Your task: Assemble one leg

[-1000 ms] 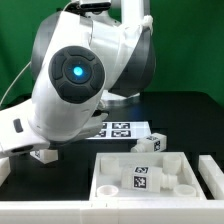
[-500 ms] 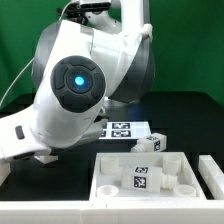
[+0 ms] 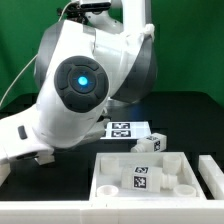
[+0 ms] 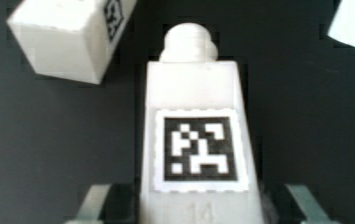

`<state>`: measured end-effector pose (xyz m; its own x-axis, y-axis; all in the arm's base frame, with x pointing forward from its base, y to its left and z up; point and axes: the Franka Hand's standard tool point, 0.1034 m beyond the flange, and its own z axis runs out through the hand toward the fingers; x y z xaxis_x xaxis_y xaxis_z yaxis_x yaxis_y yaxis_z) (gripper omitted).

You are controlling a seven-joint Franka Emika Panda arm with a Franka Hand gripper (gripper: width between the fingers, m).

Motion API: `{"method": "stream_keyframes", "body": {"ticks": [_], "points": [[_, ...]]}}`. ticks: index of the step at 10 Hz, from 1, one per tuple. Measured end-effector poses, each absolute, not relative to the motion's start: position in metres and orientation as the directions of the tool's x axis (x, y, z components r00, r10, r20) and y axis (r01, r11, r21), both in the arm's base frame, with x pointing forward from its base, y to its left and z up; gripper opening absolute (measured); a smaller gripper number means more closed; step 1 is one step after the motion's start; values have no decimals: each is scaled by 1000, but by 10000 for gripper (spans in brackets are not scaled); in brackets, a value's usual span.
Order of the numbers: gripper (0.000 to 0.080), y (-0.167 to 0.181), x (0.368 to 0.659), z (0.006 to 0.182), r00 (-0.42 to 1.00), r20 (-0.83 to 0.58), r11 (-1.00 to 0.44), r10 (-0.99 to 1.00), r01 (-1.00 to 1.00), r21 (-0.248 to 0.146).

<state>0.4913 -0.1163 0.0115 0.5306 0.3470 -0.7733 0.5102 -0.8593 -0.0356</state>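
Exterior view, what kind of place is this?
Probably a robotics lab bench: a robot arm over a black table, a marker board with printed tags, and white furniture parts such as a panel.

The leg (image 4: 195, 120), a chunky white post with a rounded peg end, apparently lies tag-face up on the black table.

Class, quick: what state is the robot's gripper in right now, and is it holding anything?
Gripper: closed on the leg, which sits between its jaws in the wrist view; the arm hides the gripper in the exterior view.
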Motion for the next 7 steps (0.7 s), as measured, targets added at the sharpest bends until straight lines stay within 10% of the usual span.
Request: {"method": "stream_keyframes", "body": {"ticks": [5,7], "points": [[284,-55,519,86,515,-773,-850,370,524,-58],[284,-59,516,76,520,-768,-850,373,523,-59]]}}
